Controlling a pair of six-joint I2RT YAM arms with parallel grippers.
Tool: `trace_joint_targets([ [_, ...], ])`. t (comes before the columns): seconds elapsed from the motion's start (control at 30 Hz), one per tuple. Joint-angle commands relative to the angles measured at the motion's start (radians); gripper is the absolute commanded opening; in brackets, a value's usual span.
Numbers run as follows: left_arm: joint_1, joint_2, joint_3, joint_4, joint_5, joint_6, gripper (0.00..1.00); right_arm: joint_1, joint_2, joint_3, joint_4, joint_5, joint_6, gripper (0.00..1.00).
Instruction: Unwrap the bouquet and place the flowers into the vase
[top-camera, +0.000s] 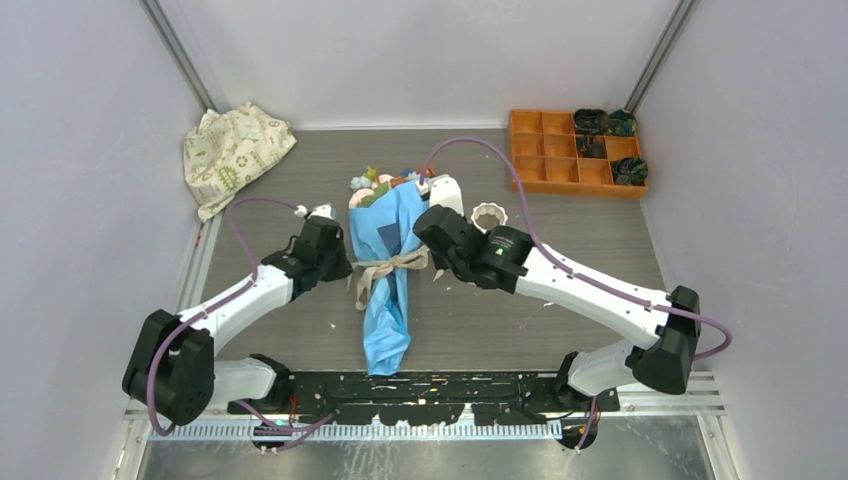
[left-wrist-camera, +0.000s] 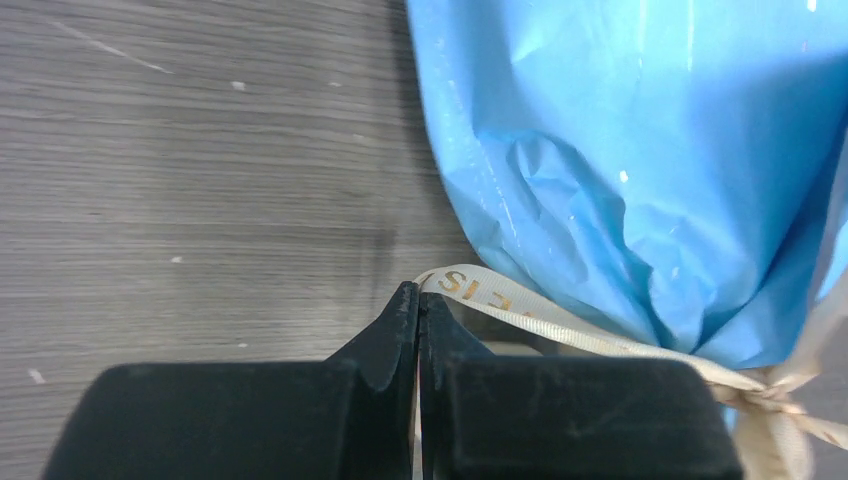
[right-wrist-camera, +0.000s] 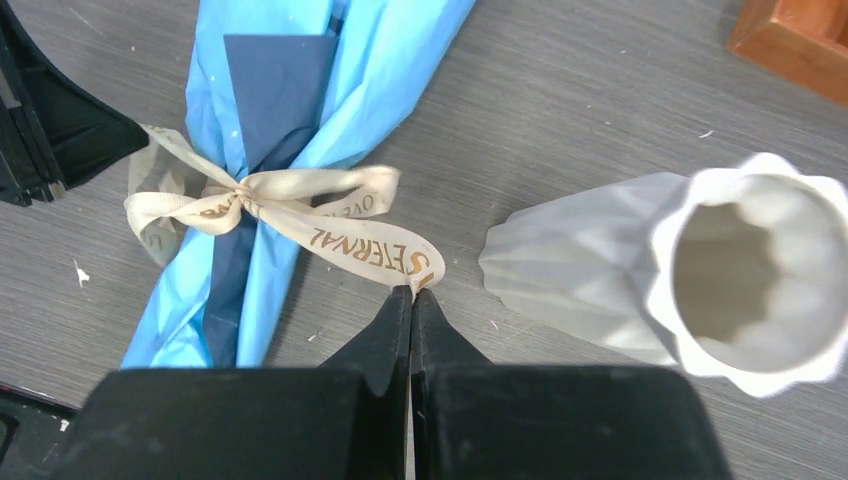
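Top external view: the bouquet (top-camera: 390, 320) lies centred on the tabletop (top-camera: 570, 225), long axis 12 to 6 o'clock, flowers (top-camera: 375, 185) at 12. Left tool (left-wrist-camera: 418, 295) at its 9 o'clock and right tool (right-wrist-camera: 411, 300) at 3 are each clamped fully closed on a tail of the ribbon bow (right-wrist-camera: 250, 190); equally near, they likely pull apart. The vase (top-camera: 488, 217) stands at 2 o'clock.

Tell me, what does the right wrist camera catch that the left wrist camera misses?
Only the right wrist view shows the white vase, the ribbon tied in a bow, an orange tray corner, and the right gripper pinching one ribbon tail. Only the left wrist view shows close up how the left gripper nips the other tail. Both show the blue paper, the beige ribbon and the grey table.
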Motion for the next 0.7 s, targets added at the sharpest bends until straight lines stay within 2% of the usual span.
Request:
trace_joint_targets([
  [0.0,0.084,0.012,0.018,-0.020,-0.030,-0.007,0.00,0.002,-0.097,0.058,-0.040,0.097,-0.008,0.01],
  [0.4,0.139,0.229,0.099,0.069,0.005,-0.005,0.00,0.002,-0.408,0.034,-0.281,0.273,0.137,0.01],
  [0.67,0.141,0.297,0.136,0.087,0.015,-0.013,0.00,0.001,-0.562,0.052,-0.466,0.391,0.248,0.01],
])
